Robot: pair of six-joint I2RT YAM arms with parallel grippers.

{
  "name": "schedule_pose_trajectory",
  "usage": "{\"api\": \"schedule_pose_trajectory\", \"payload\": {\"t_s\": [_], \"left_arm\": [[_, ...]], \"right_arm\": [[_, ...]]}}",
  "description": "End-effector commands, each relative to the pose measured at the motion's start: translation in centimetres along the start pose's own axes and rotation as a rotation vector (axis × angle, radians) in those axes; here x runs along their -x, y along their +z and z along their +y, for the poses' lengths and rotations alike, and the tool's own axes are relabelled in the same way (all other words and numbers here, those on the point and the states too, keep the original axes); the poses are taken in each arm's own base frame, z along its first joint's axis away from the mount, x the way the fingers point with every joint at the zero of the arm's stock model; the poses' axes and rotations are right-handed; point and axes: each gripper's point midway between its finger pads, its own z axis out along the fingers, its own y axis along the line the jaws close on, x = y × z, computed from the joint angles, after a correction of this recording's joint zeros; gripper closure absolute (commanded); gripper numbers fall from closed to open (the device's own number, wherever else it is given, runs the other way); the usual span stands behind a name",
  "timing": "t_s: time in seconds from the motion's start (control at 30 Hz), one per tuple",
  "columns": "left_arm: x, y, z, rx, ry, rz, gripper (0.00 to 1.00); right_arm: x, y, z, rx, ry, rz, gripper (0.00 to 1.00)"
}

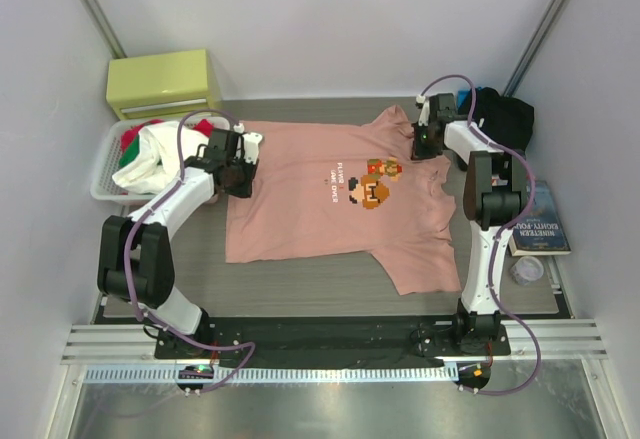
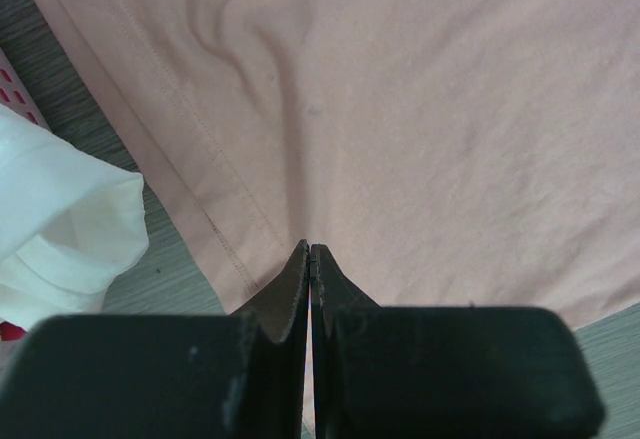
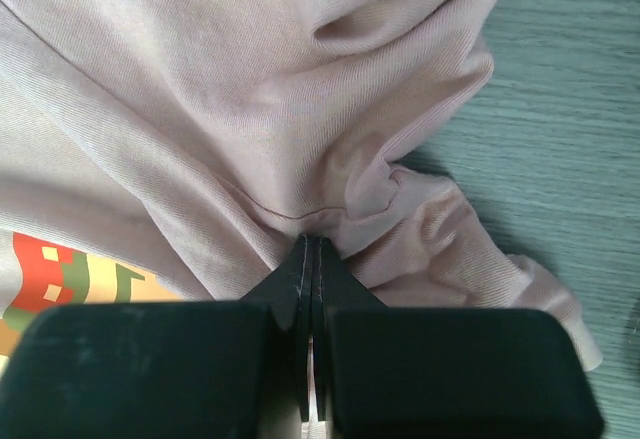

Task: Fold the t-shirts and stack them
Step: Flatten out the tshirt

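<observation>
A large salmon-pink t-shirt [image 1: 320, 199] lies spread flat on the table, its pixel-character print [image 1: 375, 181] facing up. My left gripper [image 1: 245, 171] sits at the shirt's left edge, jaws shut above the cloth near the hem [image 2: 311, 249]. The right gripper [image 1: 422, 144] is at the far right shoulder, shut on a bunched fold of the pink t-shirt [image 3: 313, 241], whose fabric [image 3: 230, 109] puckers toward the fingertips. A black t-shirt [image 1: 507, 114] lies crumpled at the back right corner, beyond the right arm.
A white basket [image 1: 103, 174] with white and red clothes [image 1: 150, 154] stands left of the shirt; its white cloth [image 2: 60, 229] lies close to my left fingers. A yellow-green box [image 1: 165, 81] sits behind it. A book [image 1: 540, 221] and a small clear cup [image 1: 527, 269] lie at right.
</observation>
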Motion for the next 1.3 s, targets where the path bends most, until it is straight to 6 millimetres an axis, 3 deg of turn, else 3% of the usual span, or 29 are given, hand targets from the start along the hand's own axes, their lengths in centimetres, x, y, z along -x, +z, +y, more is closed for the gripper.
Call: {"api": "schedule_pose_trajectory", "payload": {"t_s": [0.0, 0.2, 0.27, 0.37, 0.4, 0.43, 0.5, 0.53, 0.6, 0.63, 0.7, 0.8, 0.83, 0.87, 0.9, 0.93, 0.97, 1.0, 1.07, 1.13, 1.17, 1.2, 1.27], "left_arm": [[0.8, -0.7, 0.1, -0.002, 0.021, -0.038, 1.0], [0.0, 0.3, 0.1, -0.007, 0.023, -0.009, 1.0], [-0.1, 0.5, 0.0, -0.017, 0.023, 0.0, 1.0], [-0.3, 0.6, 0.0, -0.017, 0.028, 0.008, 1.0], [-0.4, 0.6, 0.0, -0.017, 0.029, 0.01, 1.0], [-0.6, 0.7, 0.1, -0.014, 0.032, 0.016, 1.0], [-0.7, 0.7, 0.2, -0.008, 0.033, 0.02, 1.0], [-0.7, 0.8, 0.3, -0.006, 0.034, 0.014, 1.0], [-0.6, 0.9, 0.4, 0.001, 0.032, 0.009, 1.0], [-0.5, 0.9, 0.4, 0.001, 0.03, 0.007, 1.0], [-0.4, 1.0, 0.4, 0.002, 0.025, 0.01, 1.0], [-0.4, 1.2, 0.6, 0.011, 0.02, 0.019, 1.0], [-0.4, 1.1, 0.7, 0.014, 0.025, 0.017, 1.0], [-0.4, 1.0, 0.6, 0.014, 0.025, 0.015, 1.0], [-0.4, 1.0, 0.7, 0.019, 0.028, 0.013, 1.0], [-0.4, 1.0, 0.8, 0.021, 0.03, 0.011, 1.0], [-0.3, 0.9, 0.8, 0.023, 0.033, 0.004, 1.0], [-0.3, 1.0, 0.9, 0.028, 0.032, 0.006, 1.0], [-0.5, 1.0, 0.9, 0.026, 0.03, 0.016, 1.0], [-0.5, 1.1, 1.0, 0.03, 0.033, 0.017, 1.0], [-0.6, 1.3, 1.1, 0.031, 0.033, 0.022, 1.0], [-0.6, 1.5, 1.1, 0.031, 0.031, 0.032, 1.0], [-0.8, 1.7, 1.1, 0.027, 0.026, 0.05, 1.0]], "right_arm": [[-0.5, 0.2, 0.5, 0.018, 0.002, 0.0, 0.99], [1.9, -0.3, 0.6, -0.006, -0.021, -0.106, 0.99], [4.1, -0.8, 0.4, -0.031, -0.034, -0.196, 0.99], [10.0, -5.2, 1.0, -0.05, -0.031, -0.412, 0.99], [12.5, -8.7, 1.5, -0.064, -0.035, -0.509, 0.99], [14.3, -10.9, 2.0, -0.069, -0.044, -0.58, 0.99], [16.1, -14.6, 3.6, -0.046, -0.046, -0.68, 0.99], [17.4, -17.8, 4.2, -0.055, -0.06, -0.764, 0.99], [16.6, -18.7, 5.7, -0.085, -0.087, -0.81, 0.99], [17.2, -20.5, 5.8, -0.113, -0.073, -0.875, 0.99], [15.6, -19.5, 6.6, -0.15, -0.119, -0.864, 0.99], [15.0, -18.4, 5.6, -0.237, -0.09, -0.845, 0.99], [13.8, -17.0, 5.2, -0.253, -0.084, -0.767, 0.99], [14.5, -15.8, 6.7, -0.167, -0.108, -0.722, 0.99], [14.4, -14.5, 6.5, -0.068, -0.04, -0.626, 0.99], [9.5, -12.1, 7.1, 0.056, 0.024, -0.31, 0.99], [11.6, -11.9, 11.9, 0.446, 0.078, -0.221, 0.99], [12.1, -12.4, 11.8, 0.489, 0.188, -0.193, 0.99], [13.9, -13.2, 11.0, 0.45, 0.174, -0.266, 0.99], [14.5, -12.7, 10.2, 0.453, 0.204, -0.258, 0.99], [16.0, -13.8, 10.3, 0.47, 0.189, -0.296, 0.99], [16.0, -12.4, 9.5, 0.434, 0.196, -0.289, 0.99], [16.9, -12.2, 8.9, 0.395, 0.168, -0.316, 0.99]]}}
